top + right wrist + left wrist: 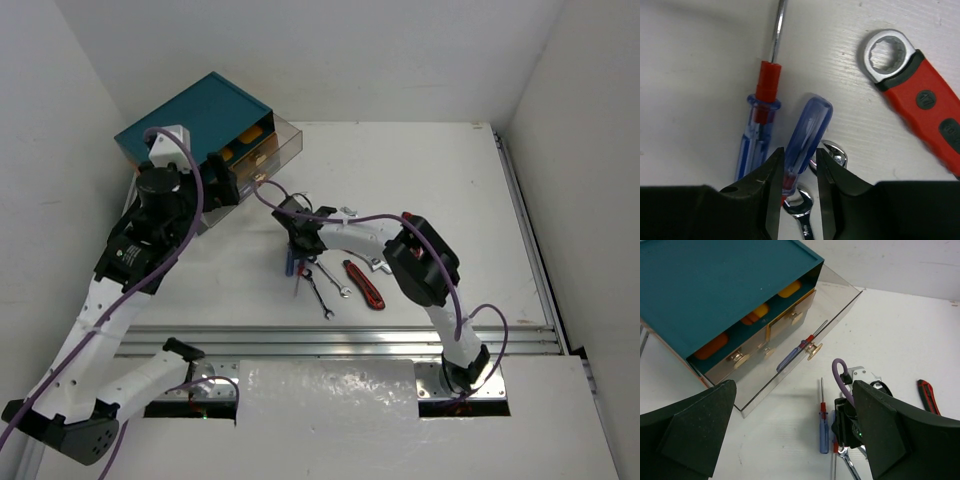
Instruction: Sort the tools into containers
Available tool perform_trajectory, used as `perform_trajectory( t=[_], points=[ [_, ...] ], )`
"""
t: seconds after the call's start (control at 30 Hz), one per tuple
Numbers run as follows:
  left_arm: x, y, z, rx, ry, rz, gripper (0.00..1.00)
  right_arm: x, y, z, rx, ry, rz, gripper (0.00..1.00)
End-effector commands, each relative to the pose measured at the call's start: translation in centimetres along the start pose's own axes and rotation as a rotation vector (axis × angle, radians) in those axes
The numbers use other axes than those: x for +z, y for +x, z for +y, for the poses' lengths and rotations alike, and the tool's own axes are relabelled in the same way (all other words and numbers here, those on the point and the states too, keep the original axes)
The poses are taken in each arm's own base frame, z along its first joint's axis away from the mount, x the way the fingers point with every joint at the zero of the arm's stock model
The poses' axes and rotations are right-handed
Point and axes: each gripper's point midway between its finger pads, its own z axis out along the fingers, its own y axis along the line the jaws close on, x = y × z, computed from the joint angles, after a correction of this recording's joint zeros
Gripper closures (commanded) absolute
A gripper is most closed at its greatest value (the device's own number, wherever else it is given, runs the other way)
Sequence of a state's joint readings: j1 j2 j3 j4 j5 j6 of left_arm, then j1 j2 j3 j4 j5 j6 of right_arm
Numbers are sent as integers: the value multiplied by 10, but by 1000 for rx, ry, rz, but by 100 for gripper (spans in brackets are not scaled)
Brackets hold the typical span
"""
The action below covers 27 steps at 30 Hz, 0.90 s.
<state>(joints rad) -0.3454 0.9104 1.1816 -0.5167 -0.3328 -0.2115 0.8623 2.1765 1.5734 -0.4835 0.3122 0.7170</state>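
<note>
The teal-topped cabinet (195, 115) stands at the back left, and one clear drawer (835, 305) is pulled out with a blue and red screwdriver (801, 346) inside. My right gripper (799, 165) is low over the tool pile (300, 262). Its jaws are open and straddle the handle of a blue screwdriver (809, 131), with a gap on the right side. A second blue and red screwdriver (760, 125) lies just left of it. Silver wrenches (322, 294) lie under and beside the fingers. My left gripper (795, 440) is wide open and empty by the cabinet.
A red and black-handled wrench (925, 95) lies right of the screwdrivers and is mostly hidden under my right arm in the top view (364, 284). Other amber drawers with tan knobs (737, 358) are closed. White walls stand on the left, at the back and on the right. A metal rail (340, 340) runs along the near edge.
</note>
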Motion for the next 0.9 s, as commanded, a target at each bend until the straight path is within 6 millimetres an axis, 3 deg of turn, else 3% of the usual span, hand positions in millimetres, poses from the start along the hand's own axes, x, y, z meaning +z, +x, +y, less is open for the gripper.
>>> perform_trajectory(
  t=[0.0, 0.07, 0.13, 0.17, 0.23, 0.43, 0.47, 0.53, 0.6, 0.7, 0.87],
  points=[
    [-6, -20, -9, -31, 47, -70, 0, 3, -8, -6, 54, 5, -12, 69],
    [-4, -17, -10, -31, 50, -63, 0, 7, -5, -8, 64, 6, 6, 70],
    [-2, -13, -10, -28, 50, -51, 0, 10, -2, -12, 76, 8, 17, 81],
    [0, -10, -10, -27, 49, -42, 0, 7, -3, -13, 82, 13, 8, 92],
    [1, -7, -12, -34, 56, -35, 0, 5, -4, -19, 88, 26, -3, 97],
    [7, 21, -38, -98, 188, 54, 0, -1, -16, -34, 145, -24, -4, 100],
    [8, 25, -42, -105, 208, 65, 0, -1, -14, -34, 139, -40, 3, 98],
    [9, 30, -46, -124, 227, 79, 0, 3, -9, -34, 127, -41, 29, 78],
    [11, 36, -47, -129, 230, 94, 0, 6, -7, -35, 109, -29, 47, 75],
    [10, 33, -47, -130, 230, 91, 0, 14, 1, -36, 100, -21, 72, 78],
    [7, 32, -49, -130, 244, 86, 0, 1, -8, -38, 99, -31, 31, 100]
  ],
)
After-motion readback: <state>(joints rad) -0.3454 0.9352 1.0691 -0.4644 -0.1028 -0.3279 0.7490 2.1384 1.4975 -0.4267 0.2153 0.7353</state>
